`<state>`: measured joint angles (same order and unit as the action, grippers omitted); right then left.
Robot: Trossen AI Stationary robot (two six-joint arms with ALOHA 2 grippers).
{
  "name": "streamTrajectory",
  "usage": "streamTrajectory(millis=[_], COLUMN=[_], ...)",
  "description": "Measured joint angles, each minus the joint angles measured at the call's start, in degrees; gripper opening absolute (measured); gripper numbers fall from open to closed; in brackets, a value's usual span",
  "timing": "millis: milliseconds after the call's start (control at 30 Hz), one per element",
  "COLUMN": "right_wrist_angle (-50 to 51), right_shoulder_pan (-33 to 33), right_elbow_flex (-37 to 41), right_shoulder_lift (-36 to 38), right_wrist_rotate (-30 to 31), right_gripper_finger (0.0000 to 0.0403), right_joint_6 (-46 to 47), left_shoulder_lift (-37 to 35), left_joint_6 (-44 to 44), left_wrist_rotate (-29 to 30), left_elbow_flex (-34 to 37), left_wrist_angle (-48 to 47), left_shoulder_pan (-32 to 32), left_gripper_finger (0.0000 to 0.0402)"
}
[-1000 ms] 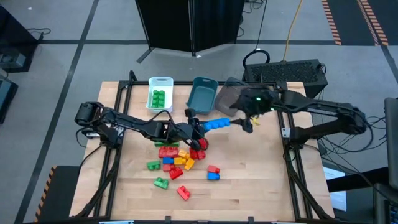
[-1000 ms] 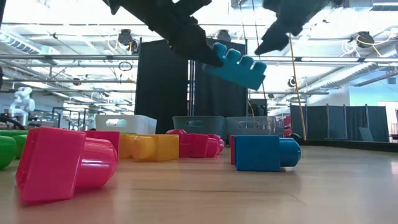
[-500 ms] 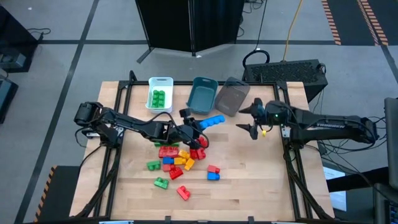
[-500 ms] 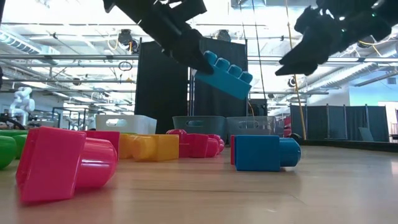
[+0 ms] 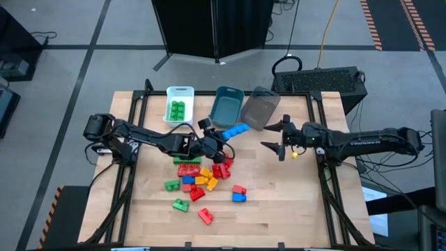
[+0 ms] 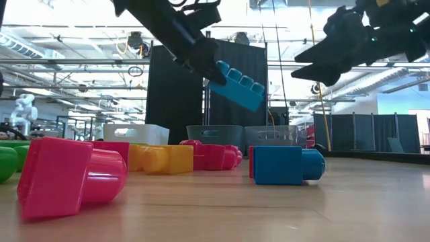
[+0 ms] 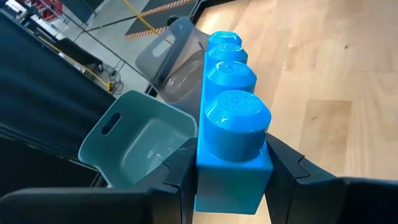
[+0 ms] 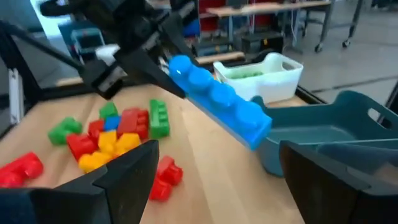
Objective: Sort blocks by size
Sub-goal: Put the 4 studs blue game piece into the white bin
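My left gripper (image 5: 214,137) is shut on a long blue block (image 5: 235,130) with a single row of studs. It holds the block in the air above the table's middle, just near of the teal bin (image 5: 226,104). The other blocks (image 5: 198,176), red, yellow, green, blue and orange, lie in a loose pile on the table below and near of it. My right gripper (image 5: 271,136) hangs open and holds nothing to the right of the blue block (image 8: 217,99), pointing toward it. My left gripper pinches the long blue block's two long sides at one end (image 7: 231,186) between its two fingers (image 7: 180,171). The fingers lie along the block, which sticks out beyond them toward the bins. It is lifted clear, its free end (image 6: 252,94) tilted downward.
A white bin (image 5: 179,104) holding green blocks, the teal bin and a grey bin (image 5: 260,109) stand in a row at the table's far edge. Bare wood lies to the right of the pile and under my right arm.
My right gripper has come down from high over the grey bin and levelled out, still open. My left gripper has rolled, and the blue block's free end has swung toward the teal bin and dipped lower.
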<state>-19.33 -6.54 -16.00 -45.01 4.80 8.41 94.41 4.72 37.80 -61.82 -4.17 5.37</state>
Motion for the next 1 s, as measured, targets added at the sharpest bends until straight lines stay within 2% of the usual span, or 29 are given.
streamTrajectory(millis=[167, 367, 500, 733, 900, 1000], right_wrist_angle=[-5.19, -5.85, -8.54, -20.81, -30.38, -32.82], right_shoulder_pan=[2.84, 7.16, 10.12, 13.93, 15.03, 15.3], right_elbow_flex=[3.31, 4.31, 4.3, 4.27, 3.9, 1.93], right_shoulder_lift=[0.0, -0.89, -3.53, -13.96, -23.59, -29.07], right_wrist_rotate=[5.73, 13.56, 15.73, 16.68, 16.68, 16.68], right_gripper_finger=[0.0318, 0.0318, 0.0318, 0.0318, 0.0318, 0.0318], right_joint_6=[1.27, 6.41, 7.06, 9.3, 10.51, 11.09], left_shoulder_lift=[-0.99, -5.85, -10.36, -18.4, -21.35, -21.29], left_joint_6=[-2.0, -6.24, -9.59, -21.75, -29.87, -33.98], left_wrist_rotate=[0.26, 7.54, 8.9, 16.44, 17.88, 17.81], left_elbow_flex=[0.0, 0.04, 3.11, 14.51, 20.76, 22.47], left_wrist_angle=[-2.37, -7.42, -6.51, -6.86, -3.47, -1.93], left_shoulder_pan=[-0.91, -1.47, -2.06, -6.25, -11.11, -13.73], left_gripper_finger=[0.0118, 0.0118, 0.0118, 0.0118, 0.0118, 0.0118])
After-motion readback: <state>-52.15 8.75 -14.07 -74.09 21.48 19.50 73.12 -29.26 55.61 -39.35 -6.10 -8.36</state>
